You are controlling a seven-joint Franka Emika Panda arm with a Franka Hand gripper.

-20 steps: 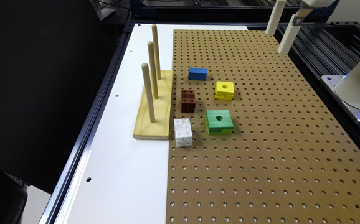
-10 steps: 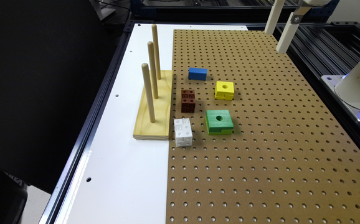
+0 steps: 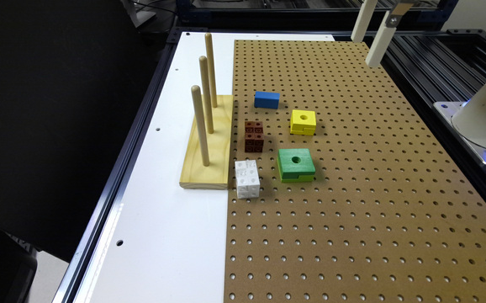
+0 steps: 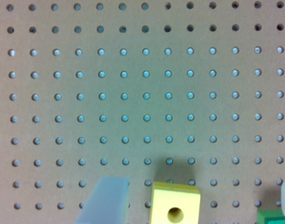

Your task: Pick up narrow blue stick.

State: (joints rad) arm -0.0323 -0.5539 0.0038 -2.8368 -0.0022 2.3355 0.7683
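From the exterior view's left: a pale wooden base with three upright dowels (image 3: 207, 143), then the narrow blue stick (image 3: 267, 99) flat on the brown pegboard (image 3: 352, 210), long axis across it. The white claw (image 3: 371, 35) hangs high, well off to its right, fingers spread wide, holding nothing.

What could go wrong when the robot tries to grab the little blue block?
1. The narrow blue stick lies close to the yellow block and the brown cube stack, so a wide or off-target approach might bump one of them.
2. The gripper hangs high near the far edge of the pegboard, well away from the stick, so a long move has room for aiming error.
3. The stick is small and smooth-faced; an off-centre pinch may let it slip.
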